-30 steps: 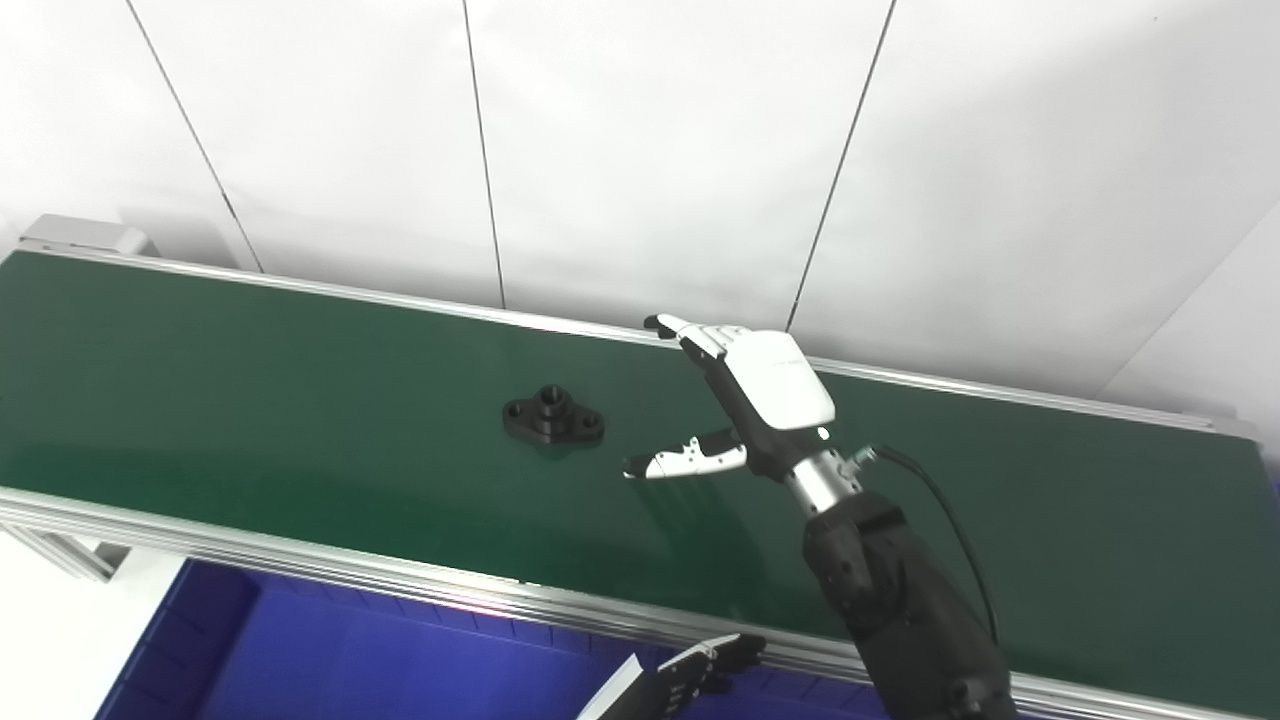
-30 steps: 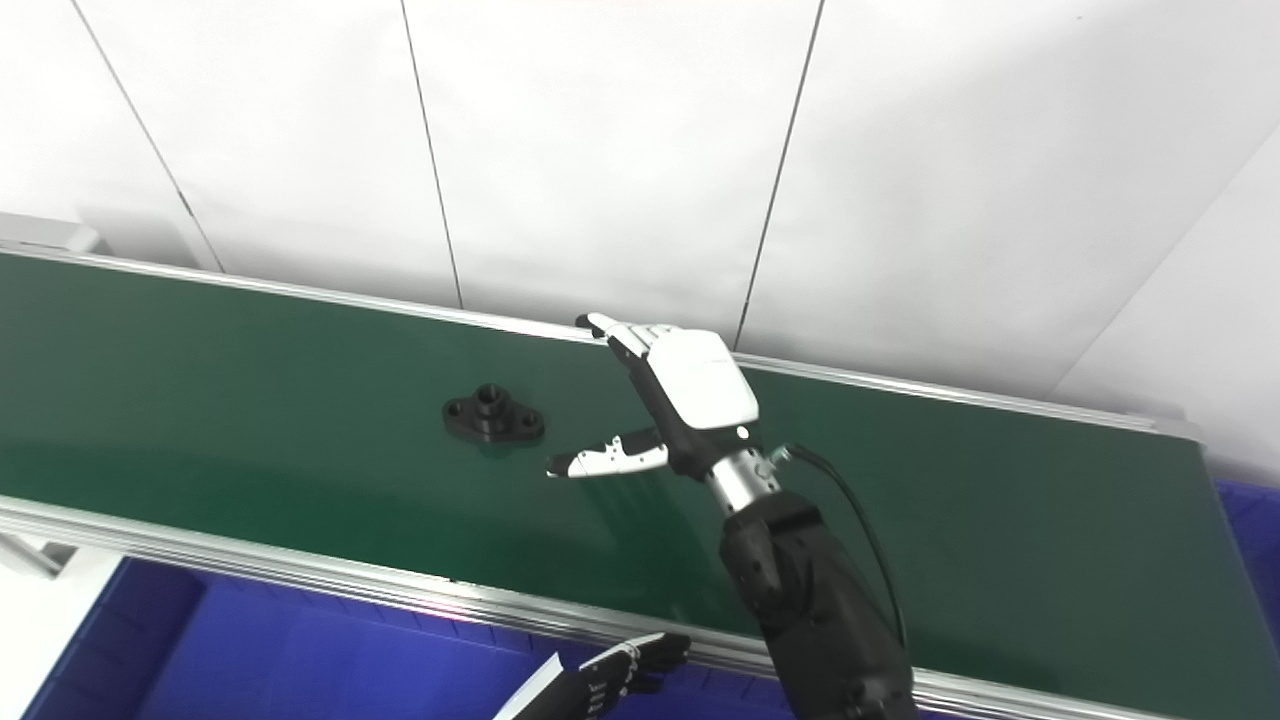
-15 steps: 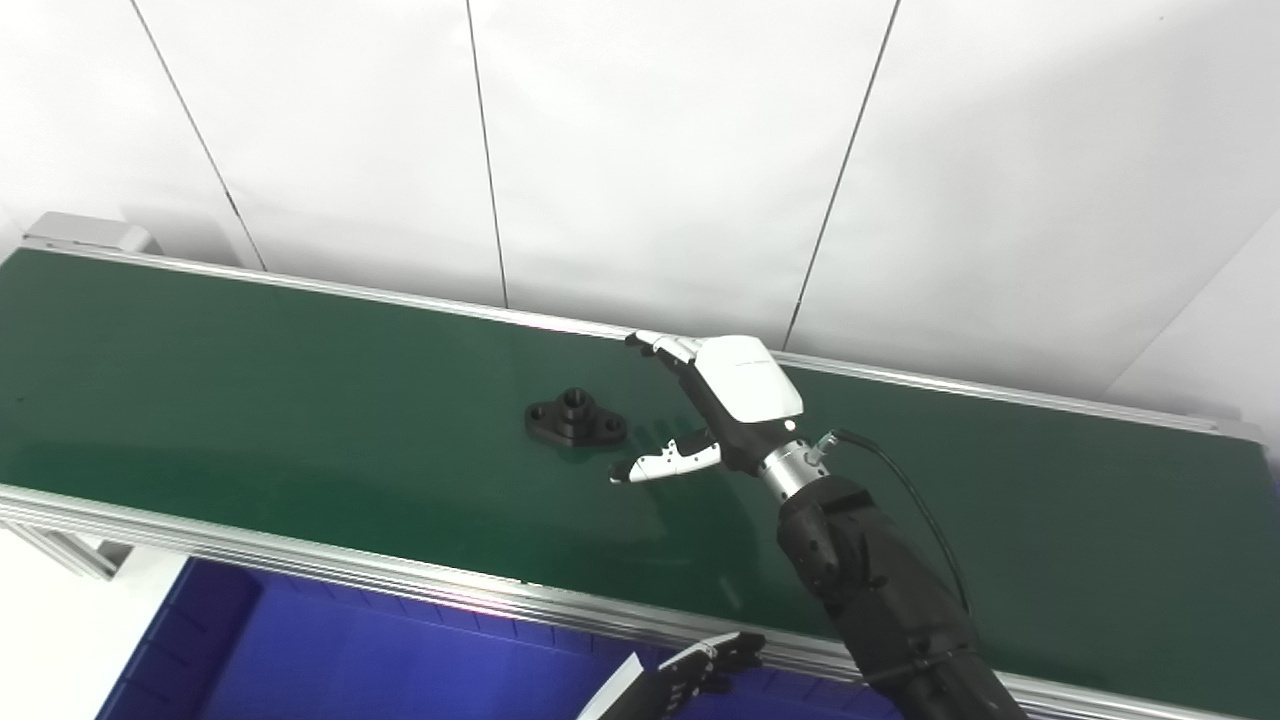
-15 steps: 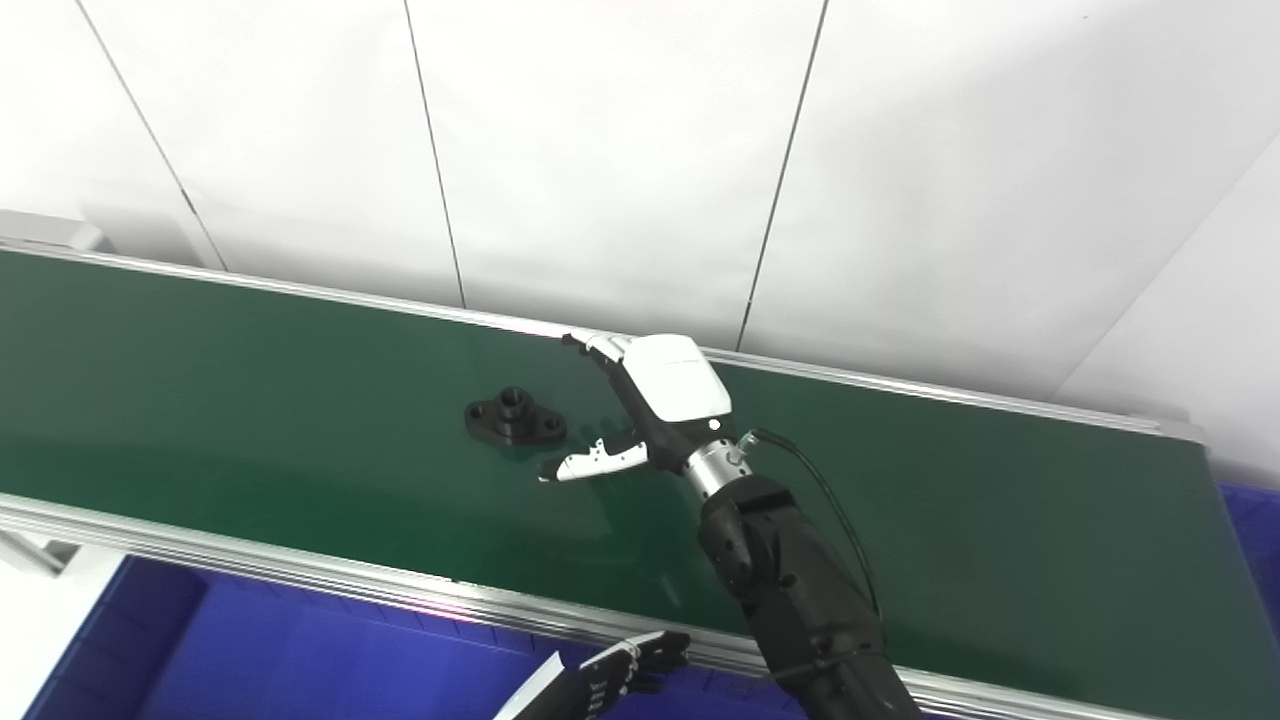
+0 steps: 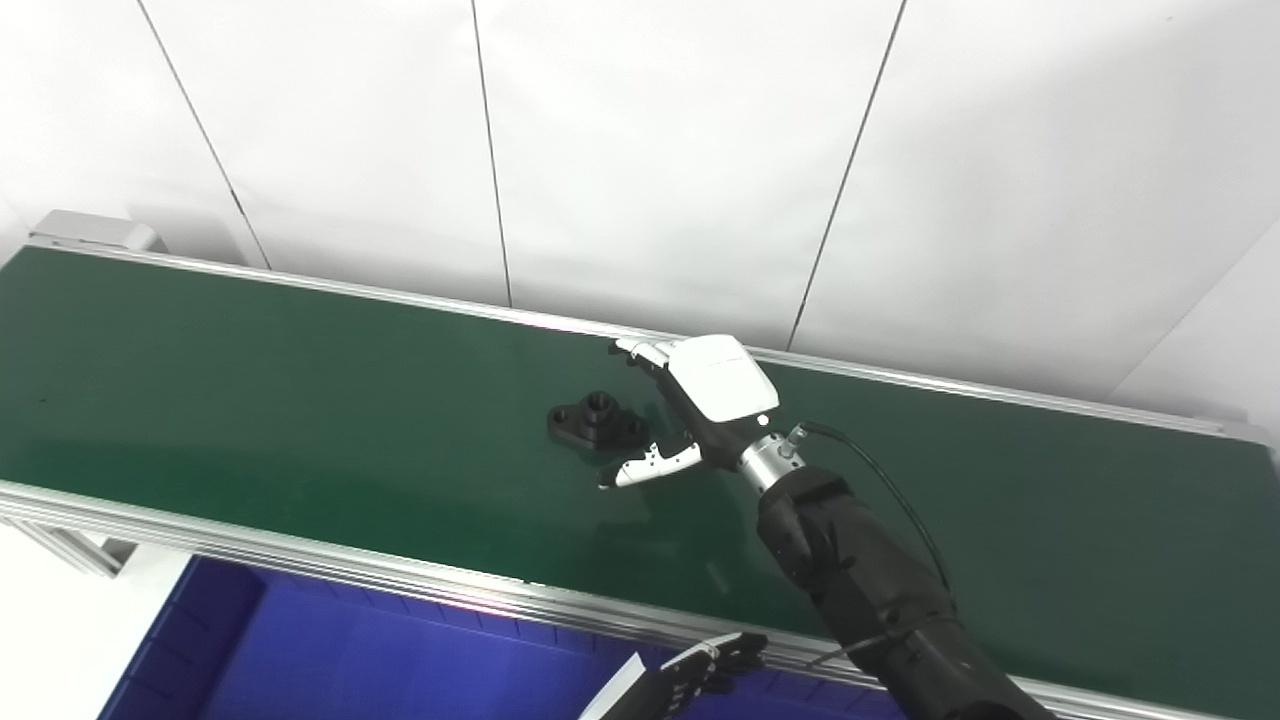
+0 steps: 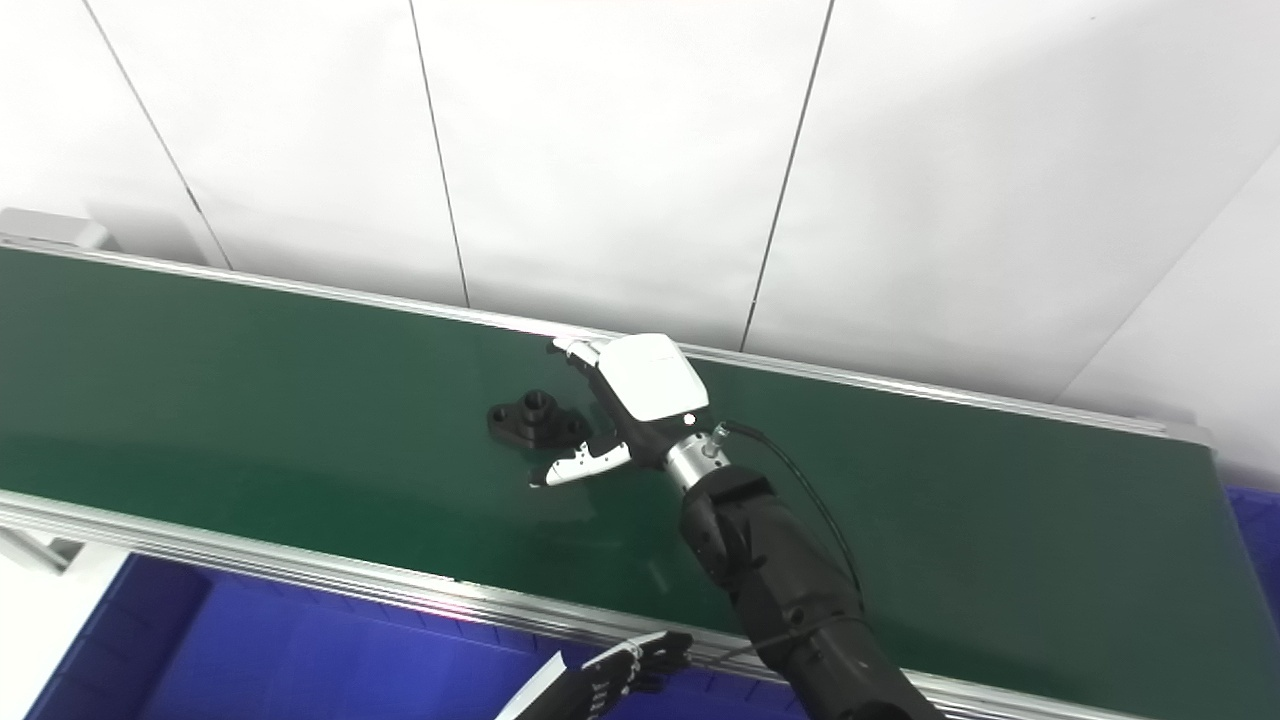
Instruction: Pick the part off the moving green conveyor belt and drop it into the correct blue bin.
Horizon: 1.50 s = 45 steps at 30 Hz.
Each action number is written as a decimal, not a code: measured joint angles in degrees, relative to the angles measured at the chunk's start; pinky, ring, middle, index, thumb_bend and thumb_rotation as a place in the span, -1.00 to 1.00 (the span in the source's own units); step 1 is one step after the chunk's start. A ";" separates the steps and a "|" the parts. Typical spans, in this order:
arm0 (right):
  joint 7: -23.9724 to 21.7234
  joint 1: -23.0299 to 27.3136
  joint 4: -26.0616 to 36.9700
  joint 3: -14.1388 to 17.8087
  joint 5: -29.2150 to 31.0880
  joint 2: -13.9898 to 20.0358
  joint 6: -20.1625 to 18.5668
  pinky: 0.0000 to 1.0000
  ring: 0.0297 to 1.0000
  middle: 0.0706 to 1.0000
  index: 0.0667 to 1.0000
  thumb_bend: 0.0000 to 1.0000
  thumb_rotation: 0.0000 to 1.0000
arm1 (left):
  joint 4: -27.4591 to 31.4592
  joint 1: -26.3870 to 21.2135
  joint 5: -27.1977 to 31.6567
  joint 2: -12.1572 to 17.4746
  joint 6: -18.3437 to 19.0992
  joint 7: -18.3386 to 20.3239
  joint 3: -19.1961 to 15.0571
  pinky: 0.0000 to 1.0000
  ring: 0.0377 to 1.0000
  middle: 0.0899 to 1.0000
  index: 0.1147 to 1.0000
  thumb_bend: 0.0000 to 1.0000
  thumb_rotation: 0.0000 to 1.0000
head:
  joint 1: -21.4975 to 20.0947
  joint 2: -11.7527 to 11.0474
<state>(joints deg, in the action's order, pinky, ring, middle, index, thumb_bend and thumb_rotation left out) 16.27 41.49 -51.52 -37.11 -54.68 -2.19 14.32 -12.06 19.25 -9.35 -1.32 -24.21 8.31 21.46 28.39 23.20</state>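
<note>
On green belt (image 5: 250, 400), black flanged part (image 5: 597, 420) with central bore, right hand (image 5: 690, 410) spread wide beside it, holding nothing

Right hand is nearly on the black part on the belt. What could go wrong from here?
1. The right hand is open, with the black part at the edge of its span, not centred; closing now may clip only one lobe.
2. The thumb sits low by the green belt and might nudge the flat part away.
3. Only one blue bin shows clearly; whether it is the correct one I cannot tell.
</note>
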 measured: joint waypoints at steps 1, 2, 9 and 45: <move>0.09 0.10 -0.49 -0.16 0.00 -0.05 -0.23 0.50 0.46 0.50 0.67 0.83 0.34 | 0.00 0.00 0.00 0.00 0.00 -0.01 0.00 0.74 0.81 0.79 0.72 0.87 0.77 | 0.00 0.00; 0.09 0.12 -0.66 -0.26 0.00 -0.05 -0.42 0.50 0.45 0.49 0.67 0.83 0.35 | 0.00 0.00 -0.01 0.00 0.00 -0.01 0.00 0.74 0.81 0.79 0.72 0.87 0.77 | 0.09 0.09; 0.34 0.66 -1.36 -1.32 -0.10 -0.19 -2.29 0.41 0.34 0.40 0.66 0.79 0.21 | 0.02 0.01 -0.05 0.00 0.01 -0.37 0.02 0.75 0.82 0.80 0.73 0.85 0.76 | 0.44 0.35; -1.24 3.73 -6.33 -1.52 5.74 -2.16 -9.43 -0.56 -0.47 -0.14 0.37 0.12 -1.00 | 2.08 1.20 -0.32 0.09 0.70 -0.86 0.11 0.75 0.83 0.81 0.73 0.88 0.76 | 0.44 1.50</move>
<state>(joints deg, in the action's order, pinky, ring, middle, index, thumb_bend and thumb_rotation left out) 15.03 45.23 -57.85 -38.63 -48.94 -4.35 4.88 -9.98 20.45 -9.67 -1.23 -23.52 7.45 21.56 28.83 24.70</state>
